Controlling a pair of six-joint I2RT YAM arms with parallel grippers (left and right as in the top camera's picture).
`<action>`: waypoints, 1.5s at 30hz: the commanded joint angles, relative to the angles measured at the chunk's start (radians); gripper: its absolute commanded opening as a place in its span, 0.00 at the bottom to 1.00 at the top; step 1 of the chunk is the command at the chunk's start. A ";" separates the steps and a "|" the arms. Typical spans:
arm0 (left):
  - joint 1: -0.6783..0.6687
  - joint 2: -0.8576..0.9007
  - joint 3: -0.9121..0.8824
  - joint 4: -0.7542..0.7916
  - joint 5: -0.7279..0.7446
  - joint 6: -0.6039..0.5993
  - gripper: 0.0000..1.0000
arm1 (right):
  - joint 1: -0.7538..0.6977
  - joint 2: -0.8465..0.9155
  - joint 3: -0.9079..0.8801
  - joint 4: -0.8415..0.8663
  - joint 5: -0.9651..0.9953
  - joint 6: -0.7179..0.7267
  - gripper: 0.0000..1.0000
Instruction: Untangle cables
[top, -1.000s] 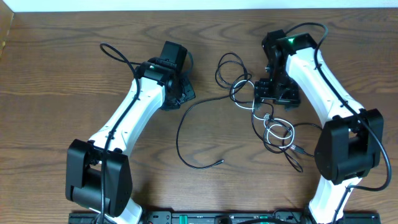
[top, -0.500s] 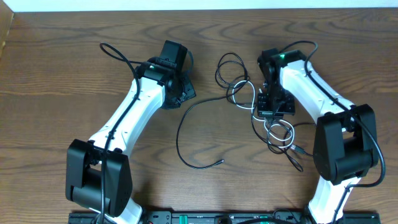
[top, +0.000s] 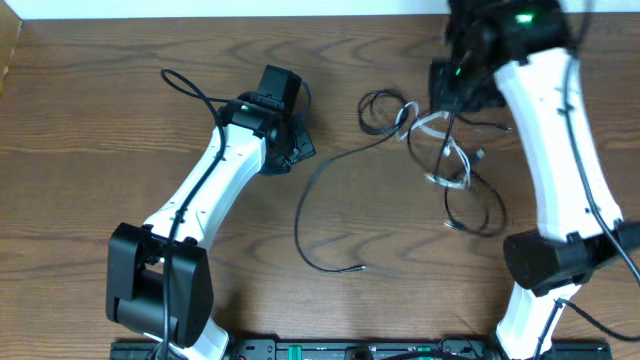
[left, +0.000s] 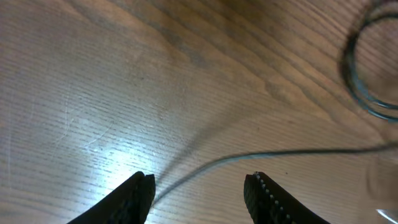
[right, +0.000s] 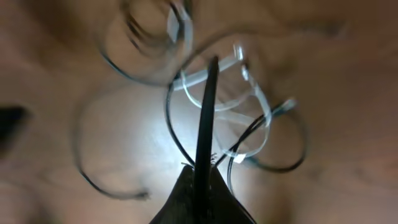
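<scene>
The cables hang in a tangle under my raised right gripper (top: 455, 88). In the right wrist view that gripper (right: 202, 169) is shut on a black cable (right: 205, 112), which rises straight from its jaws. The white cable (right: 260, 115) and more black loops dangle below it. From above, the white cable (top: 452, 170) sits among black coils (top: 378, 108) and a black loop (top: 482, 215). One long black cable (top: 305, 210) trails left over the table. My left gripper (top: 293, 150) is low and open, and that cable (left: 273, 152) lies on the wood beyond its fingers (left: 199, 182).
The wooden table (top: 90, 150) spreads out left of the left arm. Its back edge (top: 200, 18) meets a white wall. The left arm's own thick black wire (top: 185, 85) loops near its wrist.
My right gripper has closed on a black cable and risen up and back, dragging the tangle toward the far right. The long cable's free end slid slightly right. The left arm stayed put.
</scene>
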 joint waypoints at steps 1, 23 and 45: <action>0.000 0.040 -0.007 -0.003 -0.009 0.006 0.52 | -0.005 -0.007 0.216 0.015 0.046 -0.024 0.01; 0.000 0.111 -0.007 0.052 0.477 0.312 0.52 | 0.000 -0.001 0.522 0.292 -0.442 -0.002 0.01; 0.001 0.111 -0.006 0.069 0.505 0.329 0.52 | -0.106 -0.162 0.514 0.555 -0.144 0.129 0.01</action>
